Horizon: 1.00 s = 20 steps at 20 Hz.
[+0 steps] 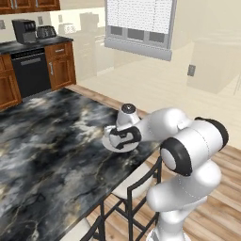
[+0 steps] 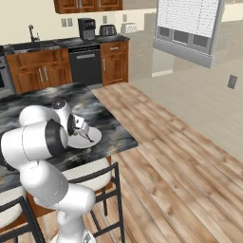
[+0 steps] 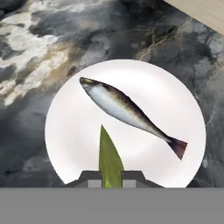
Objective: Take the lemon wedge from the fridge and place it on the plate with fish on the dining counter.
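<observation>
Hovering over the plate (image 3: 74, 131), the end effector (image 3: 110, 179) is clamped tight on the lemon wedge (image 3: 109, 159), whose yellowish-green point sticks up between the two dark fingertips (image 3: 91, 178) and reaches over the plate's near half in the hand view. The wedge sits just short of the fish (image 3: 127, 110), a slim silver-bellied, brown-backed one lying diagonally across the plate, head toward the upper left and dark reddish tail toward the lower right (the two look apart from here, not touching). The pale round plate (image 1: 107, 143) rests on the black, white-veined marble dining counter (image 1: 52, 155), close to its edge by the wooden floor (image 2: 180, 161). From the left base view the white arm bends low across the counter's corner, its wrist hiding most of the plate; from the right base view the plate (image 2: 92, 138) peeks out just beside the hand. Metal-framed stools (image 2: 97, 173) with pale seats stand under the counter's edge. Beyond, brown wooden cabinets (image 2: 40, 73) carry a dark coffee maker (image 2: 86, 28) and a toaster (image 2: 108, 30).
</observation>
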### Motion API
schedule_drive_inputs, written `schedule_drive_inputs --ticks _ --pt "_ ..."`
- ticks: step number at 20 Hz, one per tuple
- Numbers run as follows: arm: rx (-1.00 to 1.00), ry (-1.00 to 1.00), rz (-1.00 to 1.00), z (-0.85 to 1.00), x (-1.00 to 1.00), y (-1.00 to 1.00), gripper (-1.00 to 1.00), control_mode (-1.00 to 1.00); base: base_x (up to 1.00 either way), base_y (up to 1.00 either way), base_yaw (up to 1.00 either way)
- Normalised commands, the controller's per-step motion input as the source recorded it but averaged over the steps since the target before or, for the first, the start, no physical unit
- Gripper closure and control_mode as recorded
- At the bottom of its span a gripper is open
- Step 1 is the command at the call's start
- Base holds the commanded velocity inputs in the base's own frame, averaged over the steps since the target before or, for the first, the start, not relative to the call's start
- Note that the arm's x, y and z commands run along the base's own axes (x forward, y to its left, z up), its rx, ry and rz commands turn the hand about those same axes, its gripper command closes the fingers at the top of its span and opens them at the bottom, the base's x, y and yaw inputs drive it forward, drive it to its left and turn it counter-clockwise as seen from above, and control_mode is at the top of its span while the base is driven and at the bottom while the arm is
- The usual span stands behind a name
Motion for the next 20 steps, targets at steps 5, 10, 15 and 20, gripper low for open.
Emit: schedule_drive_inputs --ticks 5,10,15,20 --pt "0.01 -0.02 0.01 -0.12 0.20 0.01 1.00 -1.00 0.00 0.00 0.00" --pt "0.02 0.00 0.04 -0.05 0.25 0.05 1.00 -1.00 0.00 0.00 0.00" --pt "0.01 0.00 0.05 -0.13 0.17 0.01 1.00 -1.00 0.00 0.00 0.00" --pt "0.00 0.00 0.04 -0.17 0.16 0.00 -1.00 -1.00 0.00 0.00 0.00"
